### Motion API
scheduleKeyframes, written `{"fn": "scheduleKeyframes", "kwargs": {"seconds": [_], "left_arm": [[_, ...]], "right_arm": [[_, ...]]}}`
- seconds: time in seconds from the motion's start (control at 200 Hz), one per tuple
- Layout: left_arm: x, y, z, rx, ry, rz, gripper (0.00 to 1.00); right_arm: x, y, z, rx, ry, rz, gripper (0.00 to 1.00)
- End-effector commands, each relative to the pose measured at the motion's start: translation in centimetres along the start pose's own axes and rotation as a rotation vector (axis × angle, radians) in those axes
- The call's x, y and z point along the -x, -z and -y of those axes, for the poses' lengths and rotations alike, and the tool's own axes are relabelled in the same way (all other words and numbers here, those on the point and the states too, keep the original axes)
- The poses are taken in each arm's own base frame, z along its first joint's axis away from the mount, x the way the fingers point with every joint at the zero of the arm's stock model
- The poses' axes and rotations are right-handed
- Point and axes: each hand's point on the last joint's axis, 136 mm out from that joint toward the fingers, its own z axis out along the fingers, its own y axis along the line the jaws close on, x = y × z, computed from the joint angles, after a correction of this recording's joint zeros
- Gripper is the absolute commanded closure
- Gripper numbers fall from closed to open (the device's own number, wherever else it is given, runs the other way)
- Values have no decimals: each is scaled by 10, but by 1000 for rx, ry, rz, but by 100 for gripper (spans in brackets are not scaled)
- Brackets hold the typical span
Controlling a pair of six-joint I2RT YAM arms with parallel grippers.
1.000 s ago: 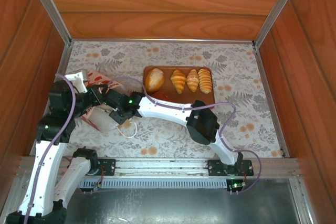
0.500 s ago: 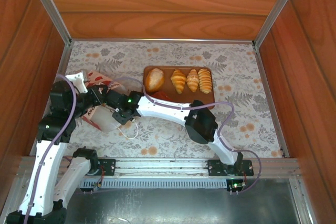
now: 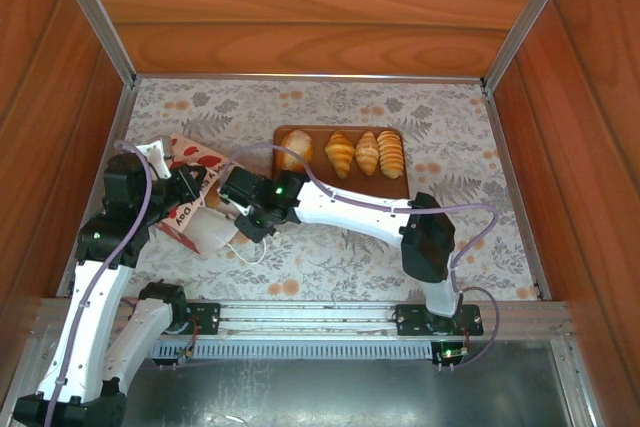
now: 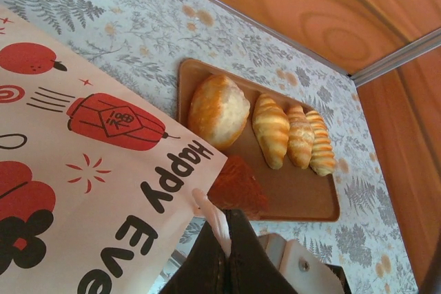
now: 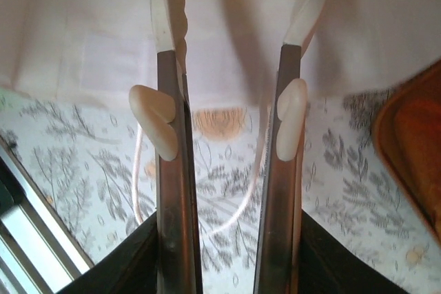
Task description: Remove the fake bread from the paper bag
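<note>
From above, the job looks partway done. Bread (image 3: 340, 154) sits in a row on the brown tray (image 3: 392, 187). The paper bag (image 3: 205, 235) lies on the desk (image 3: 470, 227), to the left of the tray and near its front corner. The left gripper (image 3: 195, 185) is at the bag on the side away from the tray. The right gripper (image 3: 238, 227) comes in at the bag from the tray side. I think the step now is going for more bread in the bag. I cannot see inside it.

In the left wrist view, the left gripper (image 4: 224, 235) is closed tight on the edge of the paper bag (image 4: 83, 191). Just past that edge is the tray (image 4: 303, 201). It holds a round bun (image 4: 217, 109), three croissants (image 4: 272, 129) and a red piece (image 4: 234, 185) that sits right by the bag's corner.

In the right wrist view, the right gripper (image 5: 234, 15) is partly open with nothing between its fingers (image 5: 172, 170). Its tips are up against the white paper bag (image 5: 83, 25). The bag's thin cord (image 5: 138, 191) loops on the desk (image 5: 83, 163) below. A corner of the tray (image 5: 413, 149) is off to the right. Next, I think the right gripper must go into the bag's mouth, find a bread and close on it, while the left gripper holds the bag so it does not slide.
</note>
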Motion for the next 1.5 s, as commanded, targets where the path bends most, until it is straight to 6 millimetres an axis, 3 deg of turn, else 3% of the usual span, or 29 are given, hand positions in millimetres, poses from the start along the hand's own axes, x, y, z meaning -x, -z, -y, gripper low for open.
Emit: {"fn": "scheduleKeyframes", "kwargs": {"seconds": [0.0, 0.255, 0.535, 0.875, 1.125, 1.494], "left_arm": [[2, 0, 3, -7, 2, 3, 100], [2, 1, 10, -37, -9, -9, 100], [1, 3, 12, -47, -9, -7, 100], [3, 4, 15, -58, -9, -6, 100], [3, 7, 15, -60, -10, 4, 100], [3, 6, 12, -45, -7, 10, 100]], "right_arm": [[-17, -2, 0, 15, 0, -46, 55], [-19, -5, 3, -8, 25, -88, 46], [2, 2, 3, -14, 58, -5, 39], [17, -20, 1, -25, 123, -2, 39], [13, -39, 3, -42, 154, -65, 41], [12, -11, 5, -51, 129, -24, 51]]}}
